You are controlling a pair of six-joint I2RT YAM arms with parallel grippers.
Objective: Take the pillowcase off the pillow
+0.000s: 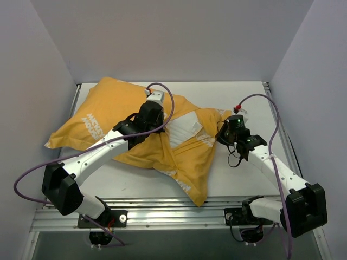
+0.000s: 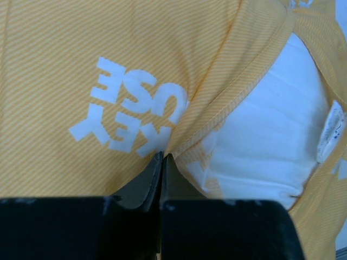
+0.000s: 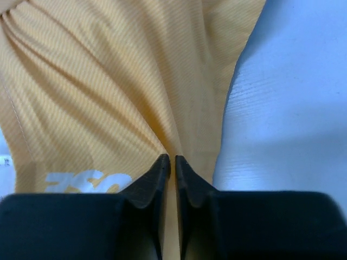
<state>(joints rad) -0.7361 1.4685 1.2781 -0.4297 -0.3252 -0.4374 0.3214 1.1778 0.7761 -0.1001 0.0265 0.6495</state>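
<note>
The pillowcase [image 1: 108, 116] lies yellow-orange side up with white lettering across the table's middle. The white pillow [image 1: 181, 130] shows through the case's opening near the centre, and in the left wrist view [image 2: 271, 141] with its small tag [image 2: 329, 132]. My left gripper [image 1: 149, 127] is shut on the pillowcase's hem [image 2: 217, 103] beside the opening; its tips [image 2: 164, 157] pinch the fabric. My right gripper [image 1: 225, 132] is shut on the pillowcase's right end [image 3: 124, 81], fabric pinched between its fingertips [image 3: 172, 160].
The white table [image 1: 244, 179] shows to the right [image 3: 293, 97] of the fabric. Grey walls close in on left, back and right. An aluminium rail [image 1: 179, 208] runs along the near edge. Purple cables loop over both arms.
</note>
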